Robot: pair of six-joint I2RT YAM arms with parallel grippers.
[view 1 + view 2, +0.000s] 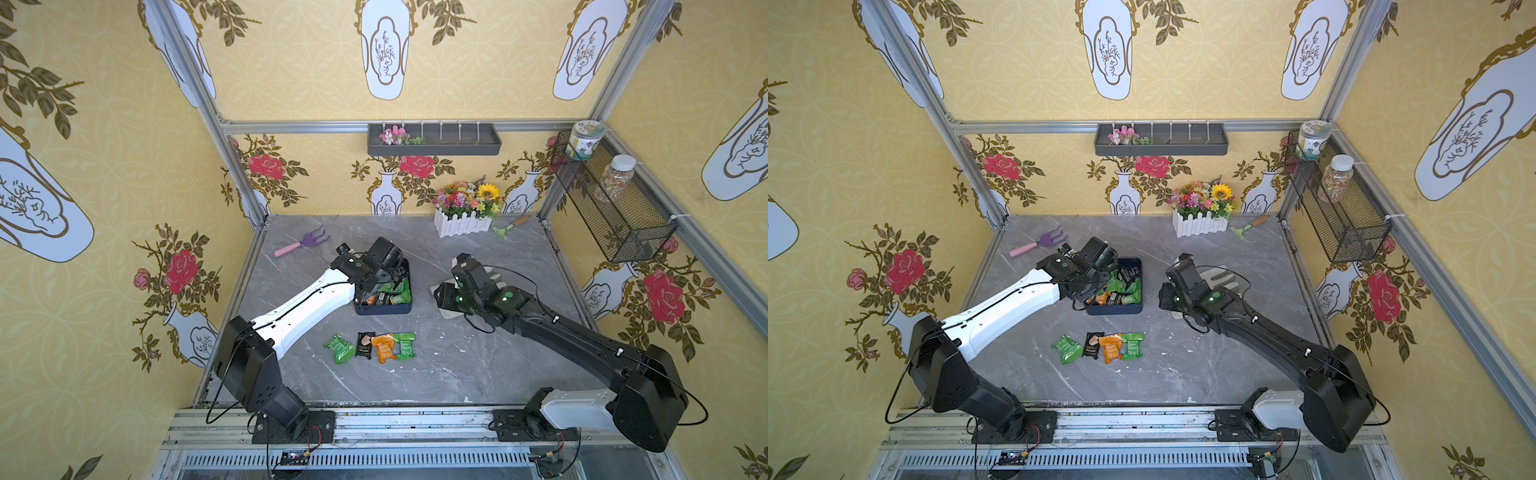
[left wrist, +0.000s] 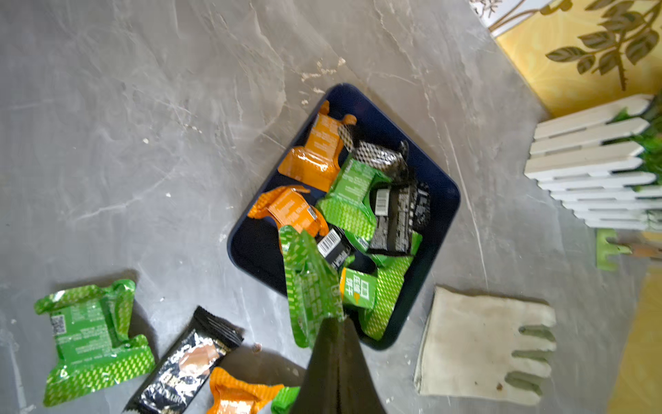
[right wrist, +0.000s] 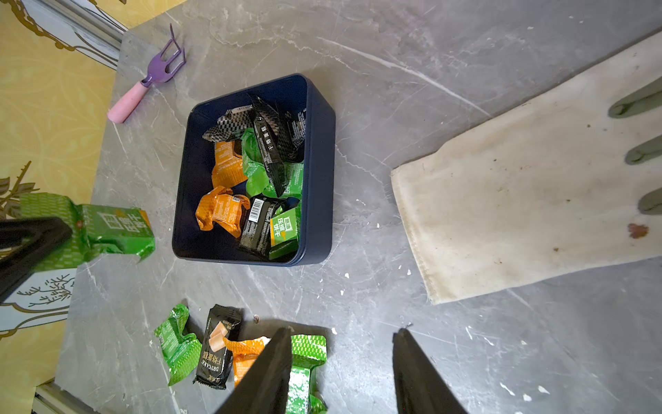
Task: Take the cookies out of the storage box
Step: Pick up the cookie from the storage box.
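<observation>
The left gripper (image 2: 335, 322) has its jaws pressed together on the crimped end of a green packet (image 2: 310, 290), which hangs from the tips, lifted free of the heap. Just below and ahead of those tips sits the storage box (image 3: 318, 172), and most of the cookies (image 3: 258, 179) are inside it, green, orange and black ones piled over each other. Behind the gripper, toward the arms' bases, four packets (image 1: 370, 347) already lie in a loose row on the table (image 1: 457, 365): green, black, orange, green. To its right, past the box, the right gripper (image 3: 344, 335) hovers with its jaws apart and nothing between them. It stays out of the work, with a pale glove (image 3: 519, 186) lying on the table beside it. By my reckoning the job is roughly a third done: four cookies are out, a fifth is in the grip and must be set down with the row, and the rest of the heap is left to lift out.
</observation>
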